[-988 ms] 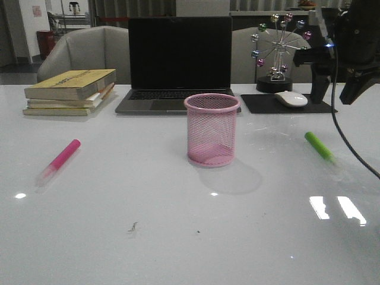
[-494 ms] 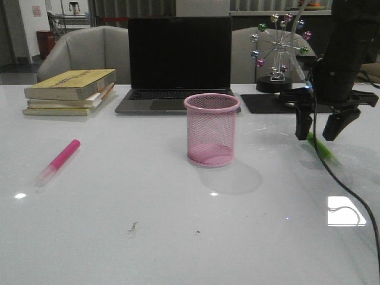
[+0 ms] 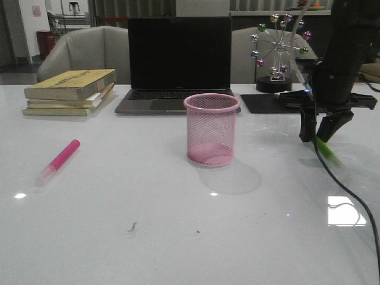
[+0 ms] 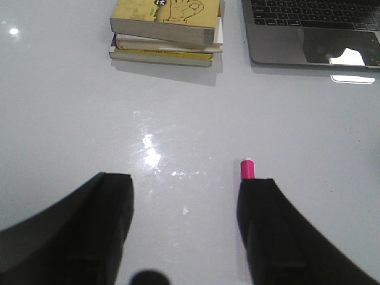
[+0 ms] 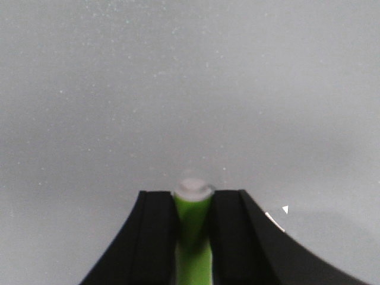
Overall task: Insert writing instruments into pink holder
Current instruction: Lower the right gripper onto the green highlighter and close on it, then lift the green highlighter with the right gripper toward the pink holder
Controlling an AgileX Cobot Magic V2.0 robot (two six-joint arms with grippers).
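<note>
The pink holder [image 3: 212, 130], a mesh cup, stands upright mid-table in the front view. To its right lies the lime green highlighter [image 3: 326, 149] on the table, and my right gripper [image 3: 316, 136] has come down over its far end. In the right wrist view the right gripper [image 5: 193, 205] is shut on the green highlighter [image 5: 193, 234], whose pale end pokes out past the fingertips. The pink highlighter [image 3: 59, 160] lies at the left of the table. My left gripper [image 4: 185, 199] hangs open above the table; the pink highlighter's end [image 4: 247, 168] peeks out beyond one finger. The left arm is outside the front view.
A laptop [image 3: 178, 65] stands open behind the cup, with a stack of books [image 3: 70, 92] at the back left. At the back right are a mouse pad [image 3: 267, 104] and a ferris-wheel ornament [image 3: 276, 56]. The right arm's cable [image 3: 350, 196] trails over the table.
My right gripper dropped from high at the right down onto the green highlighter, and its fingers went from spread apart to shut around it. The pink highlighter and cup stayed put.
</note>
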